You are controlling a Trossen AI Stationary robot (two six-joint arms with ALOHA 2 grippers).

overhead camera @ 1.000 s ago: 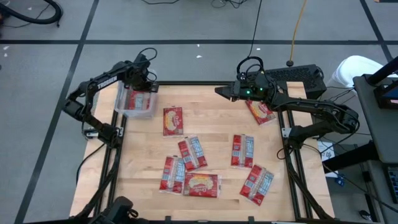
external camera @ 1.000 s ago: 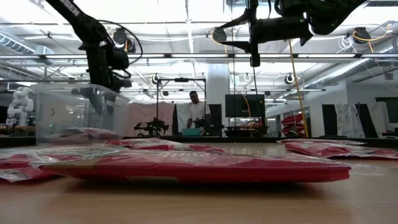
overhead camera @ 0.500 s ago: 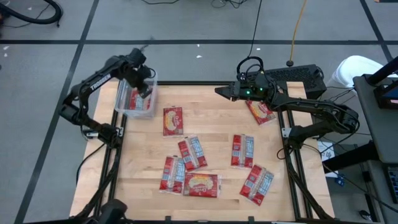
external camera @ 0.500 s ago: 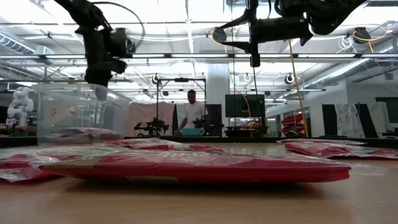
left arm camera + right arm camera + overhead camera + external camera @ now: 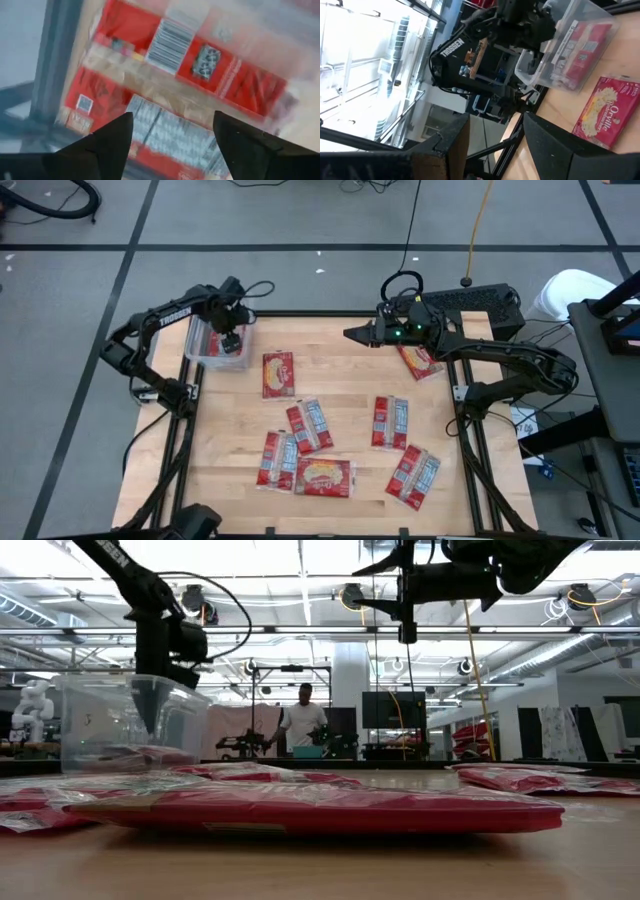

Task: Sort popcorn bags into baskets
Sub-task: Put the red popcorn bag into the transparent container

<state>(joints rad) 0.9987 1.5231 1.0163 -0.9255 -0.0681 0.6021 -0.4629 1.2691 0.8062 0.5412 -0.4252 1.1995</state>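
Nearest the low camera, a popcorn bag (image 5: 320, 808) lies flat on the wooden bench (image 5: 340, 395), its red edge filling the foreground. From above it is one of several red bags spread over the near half: one face-up with the popcorn picture (image 5: 323, 476), another just beside it (image 5: 276, 457), one bag toward the middle, another to its right, and one more (image 5: 413, 475) near the right front corner. Farther back, a single bag (image 5: 278, 373) lies just beside the basket.

The basket (image 5: 201, 357), a clear plastic tub, stands at the far left corner of the bench with red bags lying in it (image 5: 200, 60). The left hand (image 5: 230, 340) hangs over the basket's inside, its fingers (image 5: 107, 140) spread wide apart and empty, with the bags lying loose below them.

At the far right, the right hand (image 5: 352, 332) hovers high above the back edge, pointing toward the basket; its fingers (image 5: 547, 145) stand partly apart with nothing between them. Under that arm one more bag (image 5: 420, 360) lies on the bench.

Beyond the bench, a person (image 5: 300, 725) stands in the room.
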